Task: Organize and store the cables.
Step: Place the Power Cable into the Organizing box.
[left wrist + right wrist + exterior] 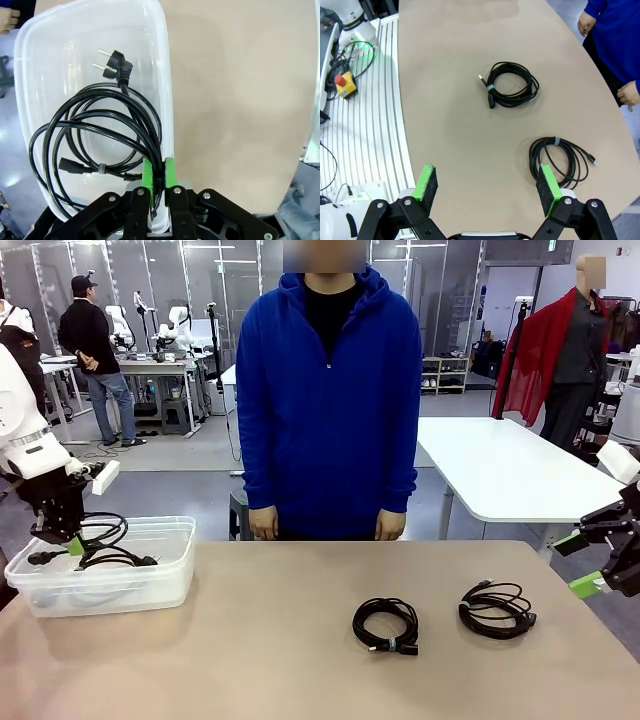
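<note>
While in left gripper [159,163], cable [70,165]; wrist-side, two-pin plug [118,63]

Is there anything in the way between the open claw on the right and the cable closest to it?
No, nothing visible. The right gripper hangs open by the table's edge, and just bare table lies between it and the nearest cable. The other cable lies farther off, apart from the first.

I counted three coiled cables: a first cable [95,130], a second cable [386,624], a third cable [497,609]. One clear bin [150,585] was all I had, plus two grippers, left gripper [159,166] and right gripper [486,174], and one person [330,390] across one table [280,670]
</note>
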### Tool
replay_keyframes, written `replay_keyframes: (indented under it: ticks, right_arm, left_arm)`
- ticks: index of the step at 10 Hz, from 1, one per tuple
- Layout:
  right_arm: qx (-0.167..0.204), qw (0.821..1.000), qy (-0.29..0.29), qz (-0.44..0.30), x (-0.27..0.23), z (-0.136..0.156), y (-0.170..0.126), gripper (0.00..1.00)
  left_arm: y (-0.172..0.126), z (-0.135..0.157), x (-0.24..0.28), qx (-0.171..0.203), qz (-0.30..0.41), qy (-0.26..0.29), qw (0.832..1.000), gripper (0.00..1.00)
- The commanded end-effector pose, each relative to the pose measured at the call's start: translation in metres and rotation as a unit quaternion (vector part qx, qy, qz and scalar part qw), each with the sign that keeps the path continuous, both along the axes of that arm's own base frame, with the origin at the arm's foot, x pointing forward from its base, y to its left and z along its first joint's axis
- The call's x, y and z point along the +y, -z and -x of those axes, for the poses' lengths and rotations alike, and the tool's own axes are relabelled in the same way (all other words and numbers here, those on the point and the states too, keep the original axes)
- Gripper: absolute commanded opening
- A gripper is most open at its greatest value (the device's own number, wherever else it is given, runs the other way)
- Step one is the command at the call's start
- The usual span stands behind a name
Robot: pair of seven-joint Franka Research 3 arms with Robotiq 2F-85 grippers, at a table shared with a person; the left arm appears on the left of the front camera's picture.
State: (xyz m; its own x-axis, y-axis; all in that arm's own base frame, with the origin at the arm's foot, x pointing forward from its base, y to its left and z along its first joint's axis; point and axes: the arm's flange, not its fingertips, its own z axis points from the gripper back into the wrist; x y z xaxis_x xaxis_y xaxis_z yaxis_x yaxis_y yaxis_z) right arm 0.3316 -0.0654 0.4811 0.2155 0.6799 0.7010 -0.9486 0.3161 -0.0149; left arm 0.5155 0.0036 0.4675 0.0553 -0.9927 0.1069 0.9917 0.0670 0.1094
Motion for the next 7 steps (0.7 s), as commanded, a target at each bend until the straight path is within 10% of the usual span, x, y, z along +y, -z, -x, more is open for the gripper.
replay_keyframes:
  ticks: [1, 7]
  right_arm:
    - [0.001, 1.000, 0.000, -0.007, 0.001, 0.001, 0.000, 1.00]
    - [0.001, 1.000, 0.000, -0.007, 0.001, 0.001, 0.000, 1.00]
  left_arm:
    - [0.010, -0.011, 0.003, 0.003, -0.001, 0.003, 1.000, 0.11]
    - [0.035, -0.026, 0.003, 0.040, -0.008, -0.005, 0.999, 0.11]
